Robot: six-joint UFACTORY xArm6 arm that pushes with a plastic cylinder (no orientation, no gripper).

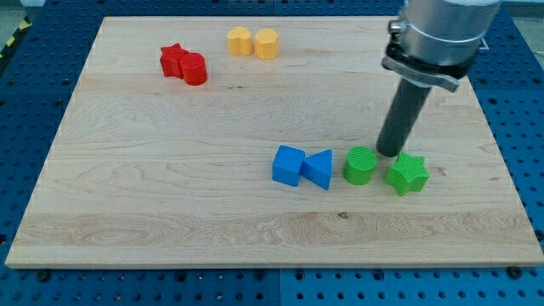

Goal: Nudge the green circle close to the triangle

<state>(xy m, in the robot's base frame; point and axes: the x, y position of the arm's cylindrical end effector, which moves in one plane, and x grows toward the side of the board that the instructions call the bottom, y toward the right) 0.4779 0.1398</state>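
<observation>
The green circle (359, 165) lies right of the board's middle. The blue triangle (320, 167) sits just to its left, with a small gap between them. My tip (390, 154) stands on the board just right of and slightly above the green circle, between it and the green star (407, 174). It looks to touch or nearly touch the circle's upper right edge. The dark rod rises from the tip toward the view's top right.
A blue cube (288, 165) touches the triangle's left side. A red star (174, 59) and a red cylinder (195, 69) sit at the top left. Two yellow blocks (253, 42) sit at the top middle. The wooden board (170, 204) rests on a blue perforated table.
</observation>
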